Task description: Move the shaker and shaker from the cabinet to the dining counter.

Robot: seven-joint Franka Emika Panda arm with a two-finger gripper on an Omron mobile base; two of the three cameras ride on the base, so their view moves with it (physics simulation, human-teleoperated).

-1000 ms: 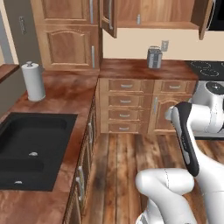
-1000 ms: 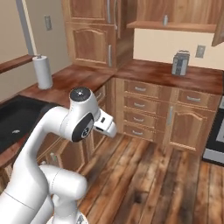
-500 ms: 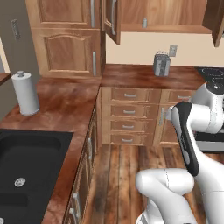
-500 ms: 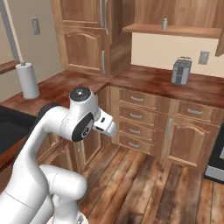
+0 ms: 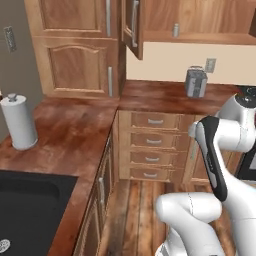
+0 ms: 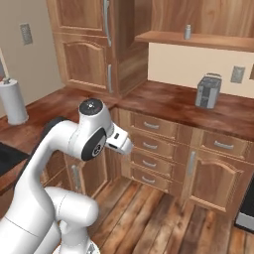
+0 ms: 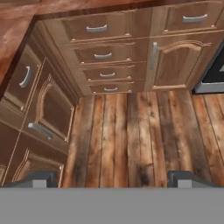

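One shaker on the open shelf, gripper spread wide over the floor

One small light-grey cylindrical shaker (image 5: 176, 30) (image 6: 187, 31) is all you can make out of the pair; it stands upright on the wooden shelf of the warm brown upper wall cabinet (image 5: 200, 20) (image 6: 198, 38), high above your gripper and well apart from it.

Your two-finger gripper (image 7: 112, 178) points down at the plank floor (image 7: 131, 135), its dark fingertips (image 7: 39, 178) far apart with nothing between them: it is released and empty.

Working from left to right around the gripper:
- Far off to its left and above it, a white paper-towel roll on a stand (image 5: 18, 122) (image 6: 12, 101) sits upright on the reddish-brown worktop (image 5: 70, 135) (image 6: 168, 101); near it a black sink basin (image 5: 25, 210) is set into the same top.
- Nearer, the corner drawer units of brown wood with small curved handles (image 7: 103, 54) (image 5: 152, 145) (image 6: 154, 149) face the gripper, just ahead of it in the hand view.
- Above those drawers, a grey metal toaster (image 5: 196, 82) (image 6: 208, 92) stands on the worktop, below the shelf and to the right of the shaker.
- Rightmost, a raised-panel lower cabinet door with a vertical bar handle (image 7: 173, 61) (image 6: 211, 178), then the dark edge of an oven (image 7: 214, 76).

The cabinet's door (image 5: 132, 25) hangs open, left of the shaker.
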